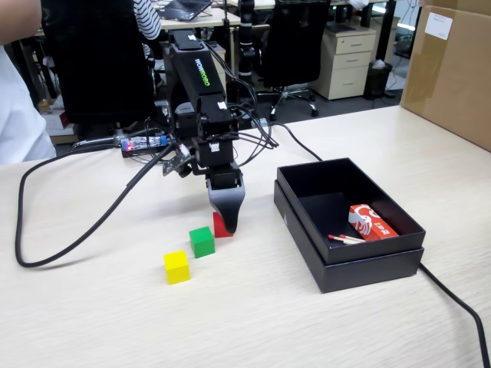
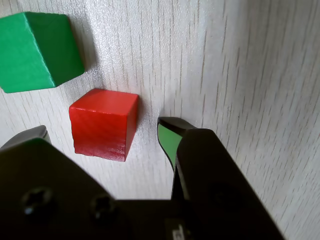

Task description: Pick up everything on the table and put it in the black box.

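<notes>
Three cubes lie on the table (image 1: pixel 107 322): a red cube (image 1: pixel 219 227), a green cube (image 1: pixel 202 241) and a yellow cube (image 1: pixel 176 267). My gripper (image 1: pixel 228 221) points straight down at the red cube and partly hides it in the fixed view. In the wrist view the gripper (image 2: pixel 102 130) is open, and the red cube (image 2: pixel 104 124) sits between its jaws with a gap on each side. The green cube (image 2: pixel 40 50) lies just beyond. The black box (image 1: pixel 303 230) stands to the right in the fixed view.
Inside the box lie an orange-red and white packet (image 1: pixel 372 222) and thin red-tipped sticks (image 1: pixel 347 239). A brown carton (image 1: pixel 453 69) stands at the back right. Black cables (image 1: pixel 69 238) loop over the table's left, and another cable (image 1: pixel 456 307) runs at the right.
</notes>
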`<act>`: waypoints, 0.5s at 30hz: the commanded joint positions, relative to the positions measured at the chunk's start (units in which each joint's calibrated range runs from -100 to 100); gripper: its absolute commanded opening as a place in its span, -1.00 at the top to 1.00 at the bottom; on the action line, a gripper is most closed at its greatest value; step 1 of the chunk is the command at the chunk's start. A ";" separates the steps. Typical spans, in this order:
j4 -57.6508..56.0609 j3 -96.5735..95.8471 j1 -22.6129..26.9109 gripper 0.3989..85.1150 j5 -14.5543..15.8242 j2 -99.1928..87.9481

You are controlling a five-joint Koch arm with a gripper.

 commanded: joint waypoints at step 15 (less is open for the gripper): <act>-2.58 4.68 -0.34 0.99 1.51 -4.74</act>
